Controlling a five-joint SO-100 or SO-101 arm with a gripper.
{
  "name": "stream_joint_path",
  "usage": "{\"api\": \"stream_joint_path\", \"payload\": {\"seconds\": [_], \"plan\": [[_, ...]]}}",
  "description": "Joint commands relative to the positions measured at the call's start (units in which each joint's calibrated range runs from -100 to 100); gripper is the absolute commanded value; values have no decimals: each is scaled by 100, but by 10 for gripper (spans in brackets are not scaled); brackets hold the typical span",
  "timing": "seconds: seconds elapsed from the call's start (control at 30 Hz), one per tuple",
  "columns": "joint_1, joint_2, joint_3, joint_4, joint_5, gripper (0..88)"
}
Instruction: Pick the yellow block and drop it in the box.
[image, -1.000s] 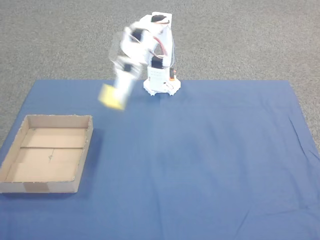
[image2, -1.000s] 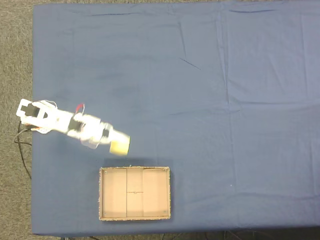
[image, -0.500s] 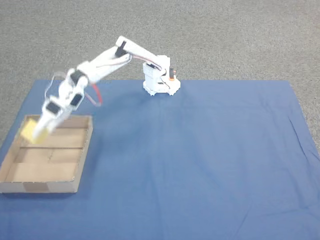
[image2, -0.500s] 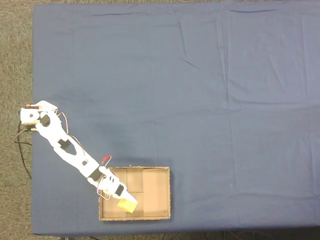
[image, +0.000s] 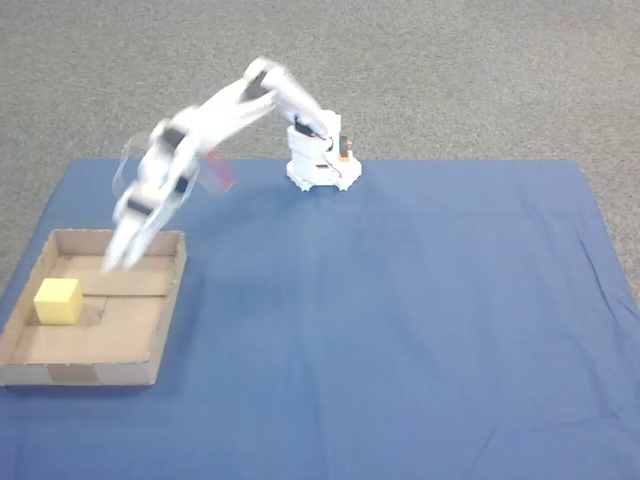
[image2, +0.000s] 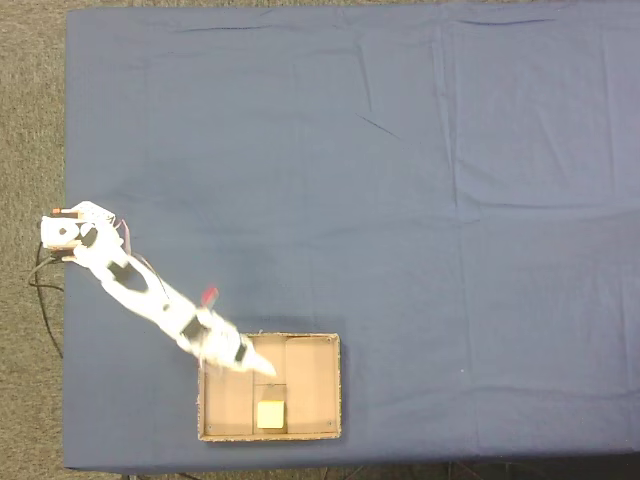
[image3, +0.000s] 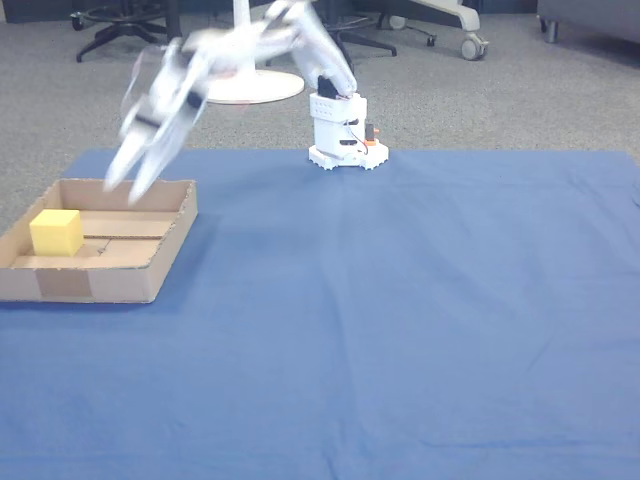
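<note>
- The yellow block (image: 58, 301) sits on the floor of the box (image: 168, 300), close to the box's left wall in a fixed view, and nothing touches it.
- Seen from above in a fixed view, the yellow block (image2: 270, 414) lies near the box's (image2: 334, 385) lower wall, about midway along it.
- In the other view, the yellow block (image3: 56, 231) rests upright and flat in the left part of the box (image3: 170, 250).
- The gripper (image: 118, 256) hangs in the air above the box's far wall, blurred by motion; its fingers look slightly parted and hold nothing.
- From above, the gripper (image2: 262, 366) points over the box's top-left corner, apart from the block.
- The box stands on a blue cloth (image: 400, 320), with the arm's white base (image: 320, 160) at the cloth's far edge.
</note>
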Motion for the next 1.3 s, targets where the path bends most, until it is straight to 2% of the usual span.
{"api": "stream_joint_path", "payload": {"seconds": [0.0,0.1,0.23,0.33,0.47,0.53,0.7,0.97,1.27], "plan": [[-841,-3927,545,1833,-493,28],[-1832,-7017,1857,2428,-1040,2],[-3098,-10681,6654,1262,-1607,2],[-3420,-12234,9703,427,-1534,2],[-3405,-12909,12174,-664,-1231,17],[-3389,-12918,12554,-714,-1050,11],[-3814,-12909,12554,-209,-1050,14],[-3696,-12909,12554,-217,-1226,2],[-3751,-12909,12554,-209,-1192,2]]}}
